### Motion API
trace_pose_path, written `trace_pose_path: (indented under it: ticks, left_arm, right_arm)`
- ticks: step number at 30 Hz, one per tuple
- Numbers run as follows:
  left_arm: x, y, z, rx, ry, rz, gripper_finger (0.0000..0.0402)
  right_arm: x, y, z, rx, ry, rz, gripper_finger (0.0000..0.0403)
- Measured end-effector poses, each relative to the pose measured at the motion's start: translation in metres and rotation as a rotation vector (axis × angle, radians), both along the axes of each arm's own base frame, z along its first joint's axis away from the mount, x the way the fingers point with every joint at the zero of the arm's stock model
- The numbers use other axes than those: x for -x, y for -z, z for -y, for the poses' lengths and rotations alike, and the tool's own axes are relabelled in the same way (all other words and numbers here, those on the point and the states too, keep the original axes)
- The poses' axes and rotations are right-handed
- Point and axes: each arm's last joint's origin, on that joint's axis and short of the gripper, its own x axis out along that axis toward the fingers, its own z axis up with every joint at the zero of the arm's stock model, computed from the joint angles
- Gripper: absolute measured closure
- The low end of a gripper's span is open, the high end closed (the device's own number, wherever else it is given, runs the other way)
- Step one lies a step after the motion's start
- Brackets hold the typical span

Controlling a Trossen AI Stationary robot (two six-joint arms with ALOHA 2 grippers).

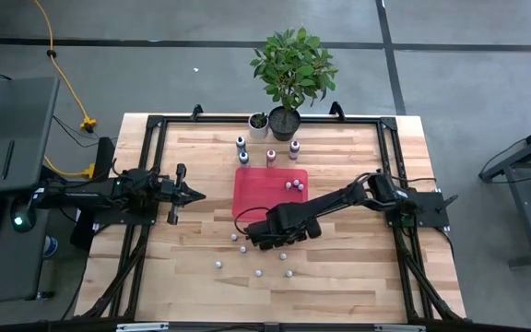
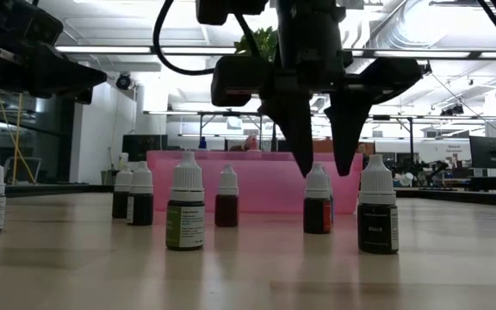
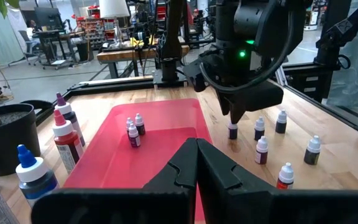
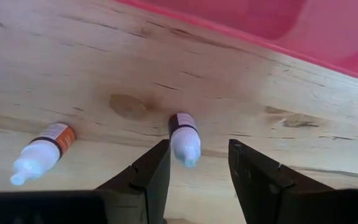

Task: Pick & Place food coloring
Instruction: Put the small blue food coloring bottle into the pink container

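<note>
A wooden tabletop [image 1: 339,277] held a red tray [image 1: 258,192] near its middle. At the far edge stood a leafy plant in a black pot [image 1: 284,121], with a small white pot [image 1: 258,125] touching it. A yellow cable [image 1: 61,69] lay on the floor beyond the left edge.
</note>
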Motion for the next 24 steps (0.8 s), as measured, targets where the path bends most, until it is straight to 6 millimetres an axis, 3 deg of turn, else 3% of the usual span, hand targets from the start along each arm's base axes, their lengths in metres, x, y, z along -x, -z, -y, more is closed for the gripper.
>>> trace_pose_path:
  ticks: [24]
  left_arm:
    - [0.0, 0.0, 0.0, 0.0, -0.001, 0.0, 0.0401]
  right_arm:
    - [-0.0027, 0.0051, -0.0014, -0.002, 0.002, 0.022, 0.0251]
